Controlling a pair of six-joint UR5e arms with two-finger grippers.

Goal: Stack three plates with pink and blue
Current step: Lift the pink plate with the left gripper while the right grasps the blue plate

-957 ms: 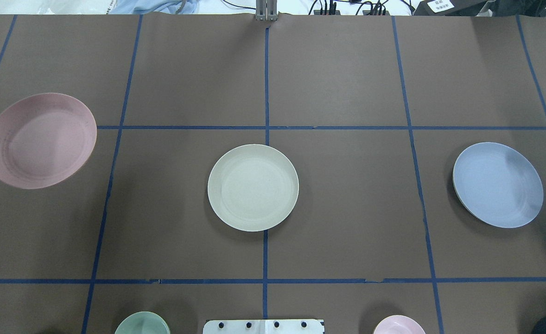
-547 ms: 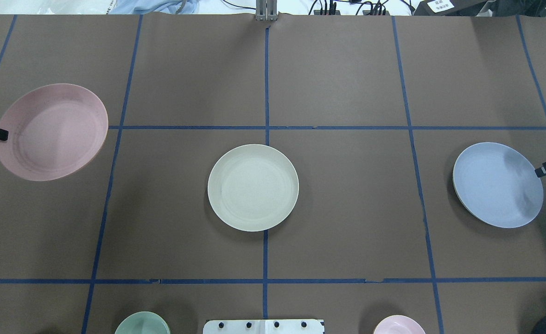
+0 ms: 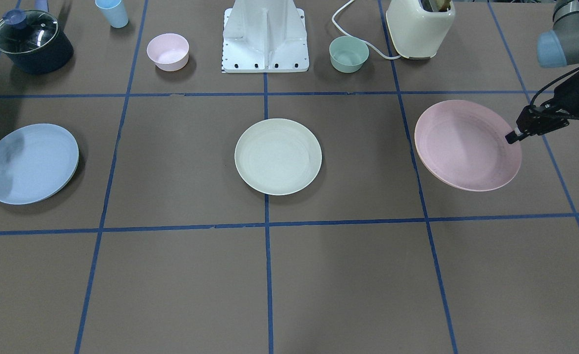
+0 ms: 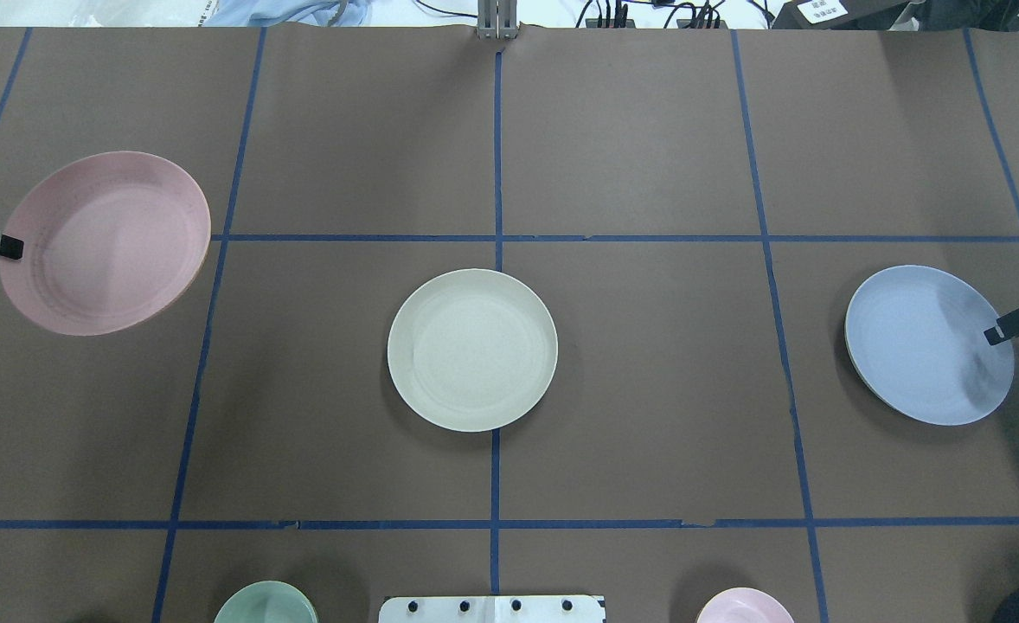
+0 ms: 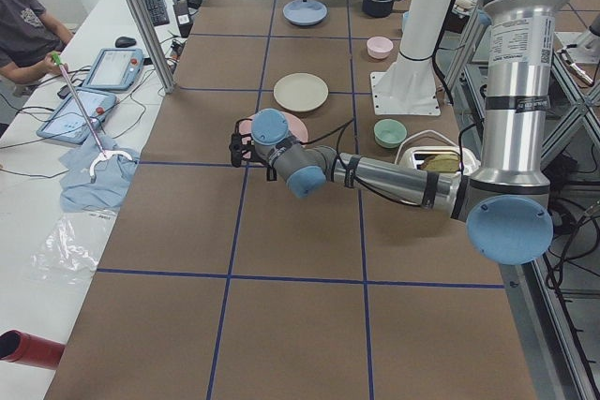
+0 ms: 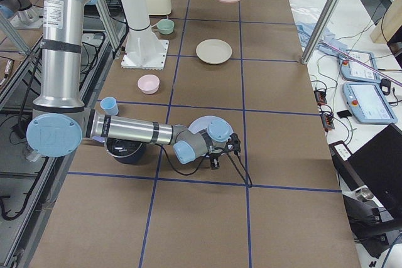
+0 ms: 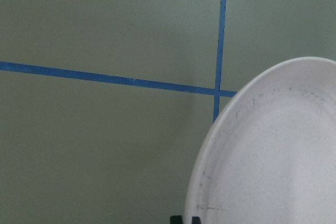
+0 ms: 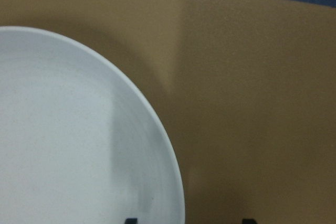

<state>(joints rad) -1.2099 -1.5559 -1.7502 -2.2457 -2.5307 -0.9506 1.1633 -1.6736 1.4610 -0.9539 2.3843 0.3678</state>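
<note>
From across the desk, the pink plate (image 3: 466, 147) hangs tilted above the surface near the desk's end on the robot's left, its outer rim clenched in the left gripper (image 3: 510, 137). The cream plate (image 3: 277, 156) lies flat mid-desk, and the blue plate (image 3: 29, 164) sits near the opposite end. From overhead, the right gripper (image 4: 994, 334) hovers at the blue plate's outer rim. The right wrist camera shows its fingertips (image 8: 131, 220) spread apart with that rim between them, not yet closed. The plates look light, stiff and matte, so probably not slippery. The raised rim is the only real handhold, and a one-sided pinch may let a plate droop.
</note>
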